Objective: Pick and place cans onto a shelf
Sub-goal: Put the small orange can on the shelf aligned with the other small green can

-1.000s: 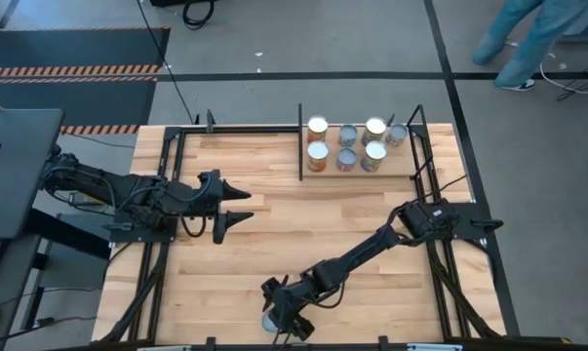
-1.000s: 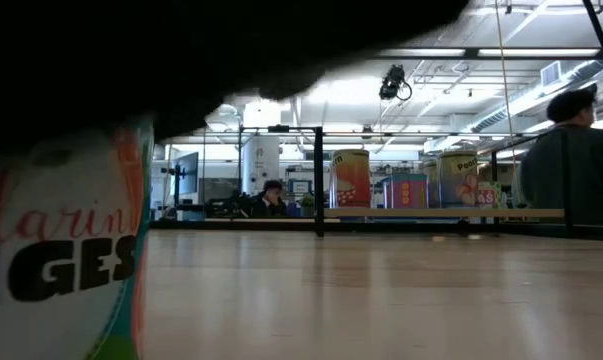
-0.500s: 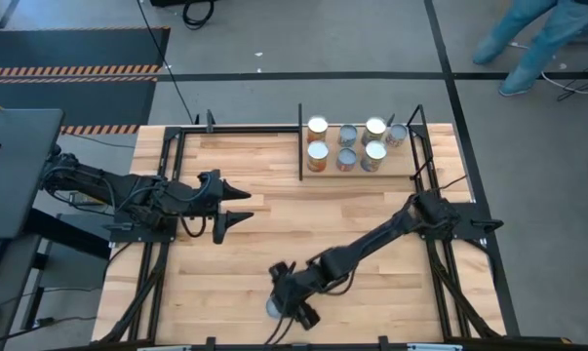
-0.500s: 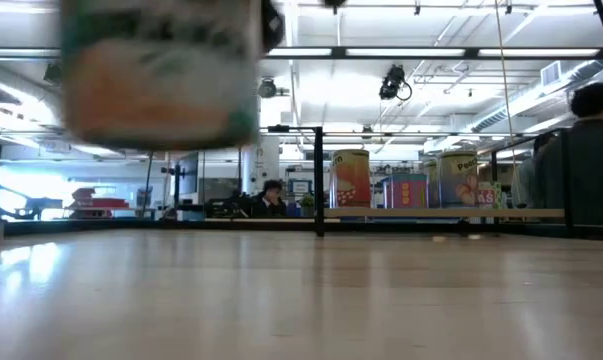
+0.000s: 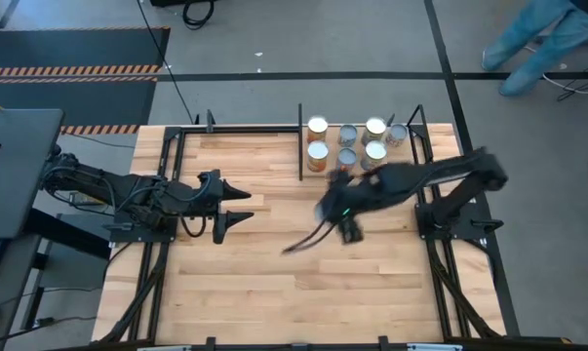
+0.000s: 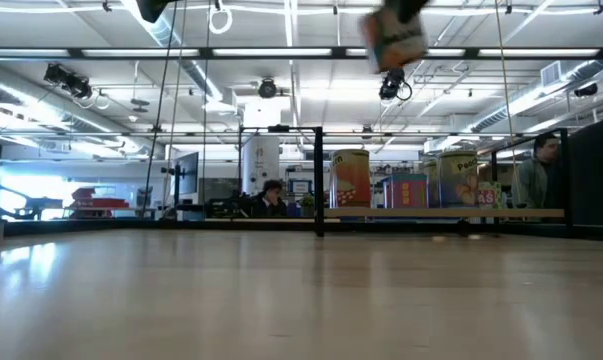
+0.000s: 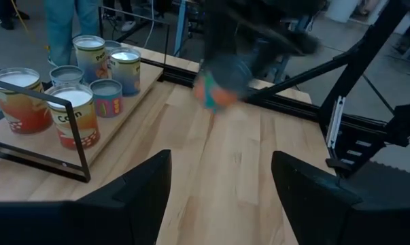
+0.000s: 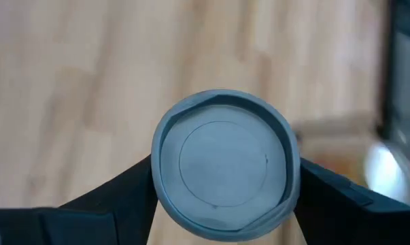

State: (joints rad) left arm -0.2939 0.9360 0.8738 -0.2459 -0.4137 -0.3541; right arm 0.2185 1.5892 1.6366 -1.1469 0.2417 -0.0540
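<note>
My right gripper [image 5: 340, 200] is shut on a can with a blue-grey top [image 8: 221, 175] and orange-and-teal sides [image 7: 217, 83], high above the table [image 6: 396, 38], just in front of the shelf. The shelf [image 5: 403, 173] is a light board in a black frame at the far right; several cans [image 5: 347, 146] stand upright on it and also show in the left wrist view [image 7: 75, 116]. My left gripper [image 5: 243, 205] waits open and empty at the table's left side. My right gripper pinches the can between its two fingers, one on each side of the can's wall just under the top rim [image 8: 158, 178]. The fingers [image 8: 120, 194] come from above, pointing down. The can is lifted clear of the table, top up.
The shelf's black posts [image 5: 300, 141] and rails stand at its left and right ends. Bare wooden table [image 5: 264, 273] lies between the arms and toward the near edge. A person [image 5: 537, 44] stands beyond the far right corner.
My right gripper has risen from the table's near edge with the can and swung fast toward the far right, up to the front of the shelf. The can has been lifted clear of the table and carried along.
</note>
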